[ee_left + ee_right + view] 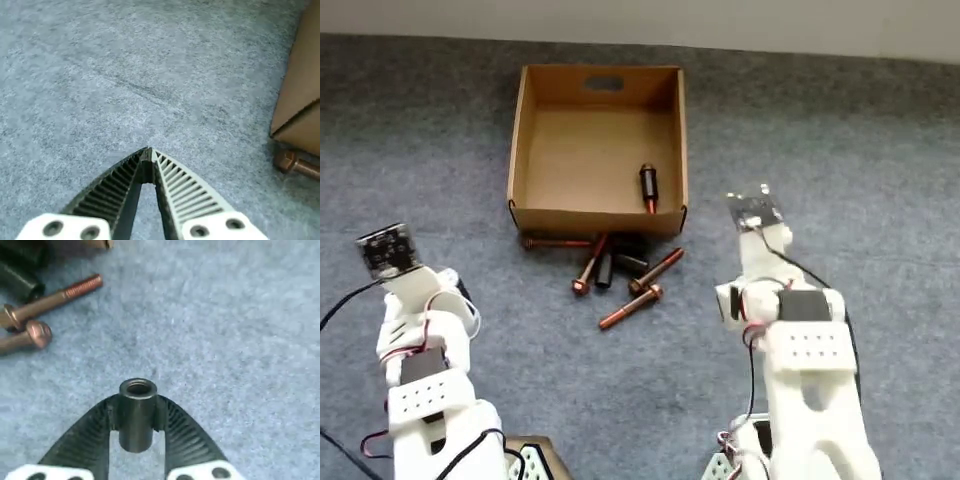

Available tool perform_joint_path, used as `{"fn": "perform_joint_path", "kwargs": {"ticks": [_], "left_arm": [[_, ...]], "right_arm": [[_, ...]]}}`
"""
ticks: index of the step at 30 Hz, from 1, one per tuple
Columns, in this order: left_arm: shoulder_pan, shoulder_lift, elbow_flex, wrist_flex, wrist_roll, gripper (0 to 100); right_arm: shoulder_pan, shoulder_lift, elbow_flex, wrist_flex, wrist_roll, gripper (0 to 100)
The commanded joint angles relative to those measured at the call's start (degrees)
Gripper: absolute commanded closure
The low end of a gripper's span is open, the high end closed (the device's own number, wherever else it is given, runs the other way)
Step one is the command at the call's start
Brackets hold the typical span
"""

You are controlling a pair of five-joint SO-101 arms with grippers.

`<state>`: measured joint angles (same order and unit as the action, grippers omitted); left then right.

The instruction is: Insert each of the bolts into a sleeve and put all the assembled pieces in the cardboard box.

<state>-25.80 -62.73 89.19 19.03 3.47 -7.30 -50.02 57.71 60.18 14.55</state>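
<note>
Grey carpet [880, 150] covers table; pale wall strip [720, 20] at far edge.

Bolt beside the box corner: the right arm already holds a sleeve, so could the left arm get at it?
Probably yes. The left gripper is shut and empty, and only bare carpet lies between it and the bolt; the cardboard box wall beside it may crowd the grasp.
</note>
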Motion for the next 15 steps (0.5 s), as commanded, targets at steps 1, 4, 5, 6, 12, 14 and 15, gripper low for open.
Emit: {"fn": "perform_joint_path", "kwargs": {"ticks": [1, 4, 5, 6, 12, 14, 15], "left_arm": [[4.7, -0.6, -4.5, 2.1, -3.0, 99], [7.0, -0.5, -10.9, 12.6, -4.1, 99], [7.7, -0.5, -13.0, 15.6, -4.6, 99], [8.3, -0.4, -14.5, 17.9, -5.5, 99], [9.8, -0.4, -16.9, 22.1, -10.2, 94], [10.9, -0.4, -16.9, 22.2, -10.3, 89], [12.0, -0.4, -16.9, 22.2, -10.3, 88]], "right_arm": [[-2.3, -10.8, 1.4, -0.6, -3.2, 99.3], [-3.6, -15.7, 1.2, -0.6, -6.7, 99.3], [-3.8, -17.0, 1.2, -0.7, -8.3, 99.3], [-3.8, -18.1, 1.2, -0.8, -10.1, 99.3], [-3.6, -24.0, 8.7, -6.5, -15.8, 99.3], [-3.8, -26.2, 13.1, -9.4, -16.0, 99.3], [-3.8, -27.6, 14.8, -10.4, -16.0, 99.3]]}}
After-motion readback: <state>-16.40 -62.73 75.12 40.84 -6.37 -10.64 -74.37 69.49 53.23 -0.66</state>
